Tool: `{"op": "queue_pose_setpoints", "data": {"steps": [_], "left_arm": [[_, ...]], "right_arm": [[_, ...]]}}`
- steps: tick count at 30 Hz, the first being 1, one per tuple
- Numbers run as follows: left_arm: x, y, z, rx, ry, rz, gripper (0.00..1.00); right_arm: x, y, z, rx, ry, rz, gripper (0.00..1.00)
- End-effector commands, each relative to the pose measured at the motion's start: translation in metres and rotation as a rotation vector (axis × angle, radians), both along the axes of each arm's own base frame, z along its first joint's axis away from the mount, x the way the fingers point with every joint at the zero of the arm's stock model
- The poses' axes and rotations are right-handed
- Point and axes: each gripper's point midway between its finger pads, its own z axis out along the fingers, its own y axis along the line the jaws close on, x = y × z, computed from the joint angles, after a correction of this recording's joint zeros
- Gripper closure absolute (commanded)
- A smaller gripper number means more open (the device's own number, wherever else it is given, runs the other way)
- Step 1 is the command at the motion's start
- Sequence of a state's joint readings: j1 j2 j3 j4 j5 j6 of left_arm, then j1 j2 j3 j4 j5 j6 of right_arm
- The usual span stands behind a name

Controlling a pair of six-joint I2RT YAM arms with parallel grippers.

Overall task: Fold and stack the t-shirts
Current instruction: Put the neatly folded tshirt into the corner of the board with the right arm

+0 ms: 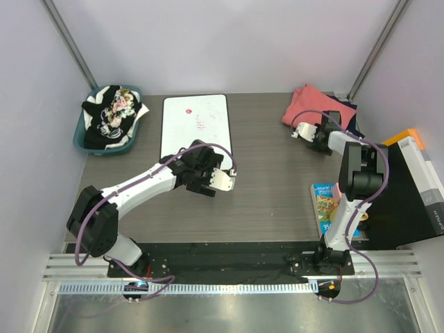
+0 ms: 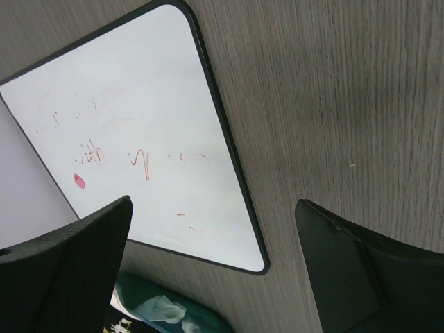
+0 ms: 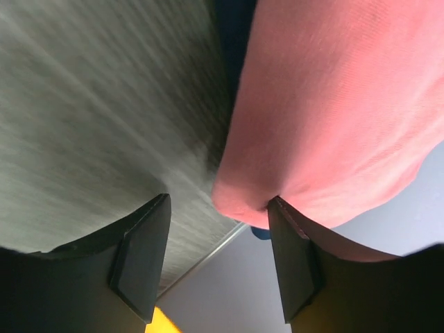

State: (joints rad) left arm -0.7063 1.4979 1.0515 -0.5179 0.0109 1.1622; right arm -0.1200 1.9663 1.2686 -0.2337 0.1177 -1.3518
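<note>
A folded salmon t-shirt (image 1: 310,105) lies at the back right on top of a dark navy t-shirt (image 1: 349,122). My right gripper (image 1: 305,133) is open at the salmon shirt's near edge. In the right wrist view the salmon fold (image 3: 333,104) sits between the open jaws (image 3: 218,205) and touches the right finger (image 3: 295,257); a strip of the navy shirt (image 3: 232,41) shows beside it. Black, white and floral shirts (image 1: 113,115) lie piled in a teal basket (image 1: 82,135) at the back left. My left gripper (image 1: 222,182) is open and empty over the table, near the board's front corner (image 2: 214,205).
A white board with black rim (image 1: 195,128) lies between basket and centre; it also shows in the left wrist view (image 2: 125,132), with the basket (image 2: 187,316) at the bottom edge. A colourful book (image 1: 323,207) and a black box (image 1: 415,198) stand at the right.
</note>
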Motion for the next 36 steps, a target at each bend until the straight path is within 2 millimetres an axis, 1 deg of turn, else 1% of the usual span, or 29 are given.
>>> {"op": "queue_pose_setpoints", "data": {"steps": [1, 2, 3, 5, 6, 9, 10, 13, 14, 16, 17, 20, 23, 26, 28, 30, 31, 32, 34, 35, 36], "left_arm": [[0.011, -0.006, 0.013, -0.021, -0.026, 0.007, 0.00], [0.011, -0.006, 0.013, -0.019, -0.025, 0.006, 0.00], [0.012, -0.007, 0.013, -0.020, -0.025, 0.007, 0.00], [0.013, -0.009, 0.015, -0.026, -0.029, 0.008, 0.00], [0.013, -0.008, 0.016, -0.027, -0.030, 0.013, 0.00], [0.012, -0.007, 0.015, -0.028, -0.027, 0.013, 0.00], [0.011, -0.007, 0.014, -0.025, -0.026, 0.011, 0.00], [0.010, -0.006, 0.014, -0.027, -0.029, 0.011, 0.00], [0.010, -0.006, 0.014, -0.027, -0.029, 0.011, 0.00], [0.010, -0.006, 0.014, -0.027, -0.030, 0.009, 0.00], [0.011, -0.006, 0.014, -0.029, -0.033, 0.012, 0.00], [0.012, -0.008, 0.014, -0.032, -0.036, 0.008, 0.00], [0.013, -0.008, 0.015, -0.038, -0.039, 0.010, 0.00], [0.013, -0.009, 0.016, -0.035, -0.043, 0.008, 0.00], [0.013, -0.008, 0.016, -0.036, -0.043, 0.008, 0.00], [0.014, -0.009, 0.016, -0.037, -0.044, 0.008, 0.00], [0.014, -0.009, 0.017, -0.039, -0.044, 0.007, 0.00], [0.014, -0.010, 0.017, -0.039, -0.044, 0.006, 0.00], [0.014, -0.010, 0.018, -0.041, -0.045, 0.009, 0.00], [0.015, -0.010, 0.018, -0.043, -0.045, 0.010, 0.00], [0.015, -0.010, 0.018, -0.043, -0.045, 0.010, 0.00]], "right_arm": [[0.027, -0.019, 0.016, -0.099, -0.143, -0.031, 0.42], [0.029, -0.021, 0.016, -0.110, -0.153, -0.032, 0.45], [0.036, -0.025, 0.023, -0.136, -0.205, -0.044, 0.51], [0.040, -0.027, 0.026, -0.159, -0.226, -0.038, 0.59], [0.043, -0.030, 0.032, -0.176, -0.257, -0.048, 0.68], [0.049, -0.033, 0.045, -0.206, -0.291, -0.041, 0.82], [0.051, -0.033, 0.049, -0.212, -0.294, -0.038, 0.83], [0.056, -0.032, 0.070, -0.225, -0.308, -0.013, 0.84], [0.060, -0.031, 0.084, -0.228, -0.322, -0.009, 0.84], [0.057, -0.029, 0.087, -0.224, -0.297, 0.007, 0.84], [0.058, -0.029, 0.095, -0.242, -0.302, 0.027, 0.89], [0.058, -0.027, 0.104, -0.253, -0.295, 0.057, 0.99], [0.063, -0.025, 0.118, -0.272, -0.317, 0.080, 0.99], [0.069, -0.027, 0.129, -0.289, -0.336, 0.088, 0.99], [0.073, -0.030, 0.131, -0.309, -0.338, 0.098, 0.99], [0.082, -0.033, 0.143, -0.333, -0.378, 0.100, 0.99], [0.086, -0.035, 0.142, -0.343, -0.382, 0.097, 0.99], [0.093, -0.039, 0.153, -0.358, -0.409, 0.089, 0.99], [0.100, -0.044, 0.152, -0.372, -0.413, 0.077, 0.99], [0.105, -0.050, 0.160, -0.382, -0.437, 0.064, 0.99], [0.107, -0.054, 0.161, -0.391, -0.439, 0.056, 0.99]]}}
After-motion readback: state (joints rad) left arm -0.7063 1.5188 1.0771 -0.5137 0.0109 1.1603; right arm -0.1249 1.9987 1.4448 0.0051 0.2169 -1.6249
